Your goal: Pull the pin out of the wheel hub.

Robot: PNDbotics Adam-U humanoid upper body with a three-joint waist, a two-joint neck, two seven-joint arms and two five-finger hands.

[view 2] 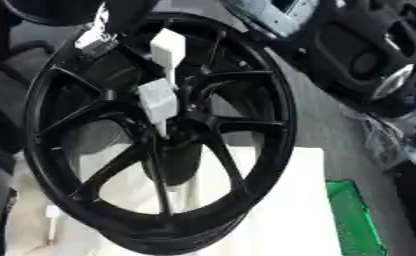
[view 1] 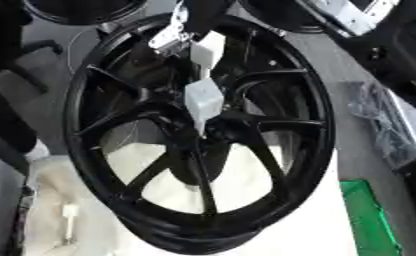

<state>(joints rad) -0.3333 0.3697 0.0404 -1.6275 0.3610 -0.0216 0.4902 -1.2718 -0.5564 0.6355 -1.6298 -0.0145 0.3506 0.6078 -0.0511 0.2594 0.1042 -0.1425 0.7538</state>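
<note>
A large black spoked wheel lies tilted on a white pad. Its hub sits at the centre where the spokes meet. My right arm comes in from the top, with a silver wrist part over the far rim. Two white block-headed pegs stand at the hub. The nearer one ends in a thin pale stem right at the hub. I cannot tell which of the two is the pin. The hub's middle is hidden behind the pegs. The left hand does not show.
A small white peg-like piece lies on the pad at lower left. A green strip borders the pad at lower right. A clear bag of dark parts and dark machinery stand to the right. Another black rim lies beyond.
</note>
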